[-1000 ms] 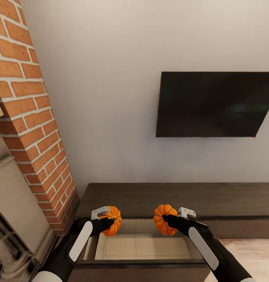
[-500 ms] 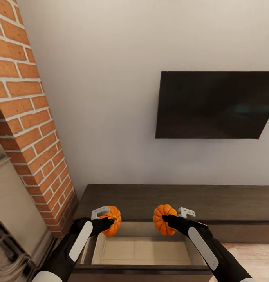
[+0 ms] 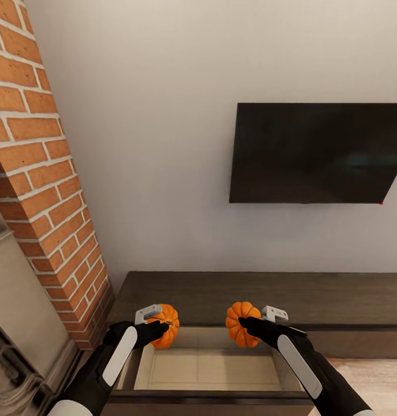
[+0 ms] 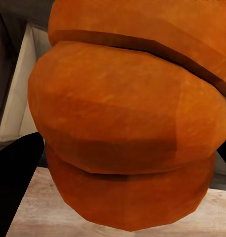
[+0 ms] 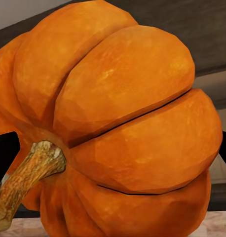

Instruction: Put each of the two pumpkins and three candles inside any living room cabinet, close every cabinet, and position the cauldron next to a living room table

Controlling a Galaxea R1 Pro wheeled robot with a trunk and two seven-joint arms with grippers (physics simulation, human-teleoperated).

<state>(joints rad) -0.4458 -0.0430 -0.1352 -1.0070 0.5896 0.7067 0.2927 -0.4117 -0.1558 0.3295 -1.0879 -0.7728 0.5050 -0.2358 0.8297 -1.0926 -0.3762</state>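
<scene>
While both arms hang over the open drawer of the dark-brown cabinet, each carries a pumpkin. Left gripper is clamped on the left pumpkin, held above the drawer's left end; its ribs crowd the left wrist view, with the beige drawer interior beyond. Right gripper is clamped on the right pumpkin, above the drawer's back edge, stem visible at the wrist camera. Pumpkins are apart, neither touching the drawer. TV on the wall above, brick column to the left.
</scene>
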